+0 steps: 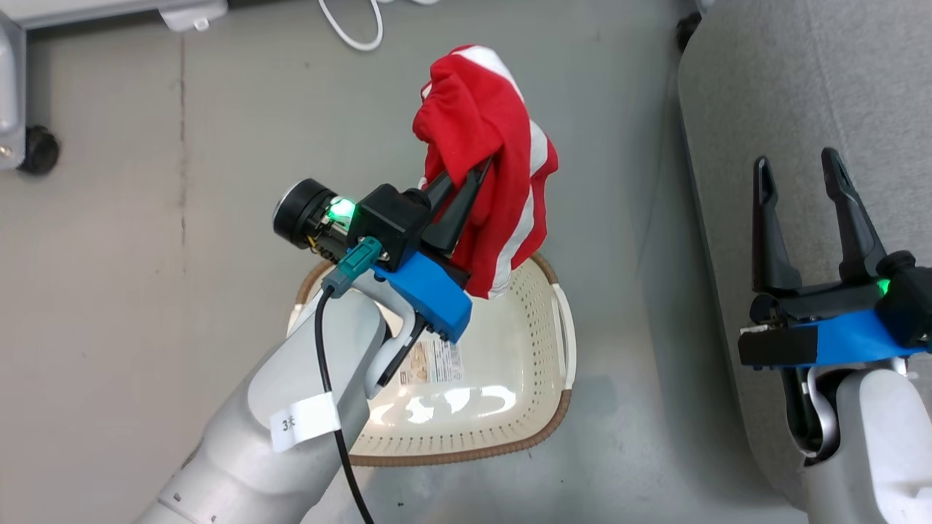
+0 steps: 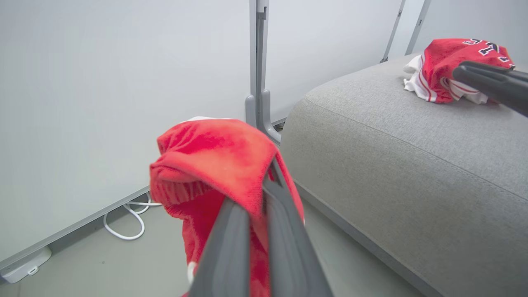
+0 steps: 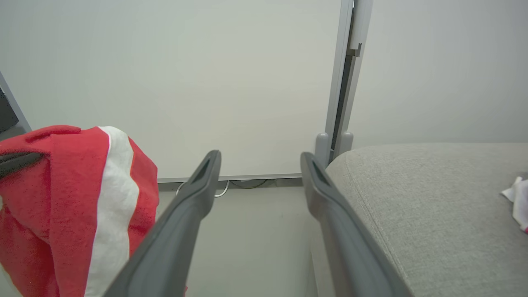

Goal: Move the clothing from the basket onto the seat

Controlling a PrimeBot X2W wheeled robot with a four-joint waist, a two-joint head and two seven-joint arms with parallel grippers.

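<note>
Clothing (image 1: 480, 138) hangs above the basket (image 1: 561, 411), pinched tight by the left pincer (image 1: 470, 175), ready to go to the seat (image 1: 801, 87); the right pincer (image 1: 796, 161) is spread.

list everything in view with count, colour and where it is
held garment: 1, red with white stripes, hanging from the left end effector above the basket
second garment: 1, red and white, lying on the sofa
basket: 1, white with brown rim, on the floor
sofa: 1, grey, right of the basket
cable: 1, white, on the floor by the wall
post: 1, grey, upright at the wall beside the sofa
left end effector: 1, dark, shut on the held garment
right end effector: 1, dark, open, over the sofa's edge
</note>
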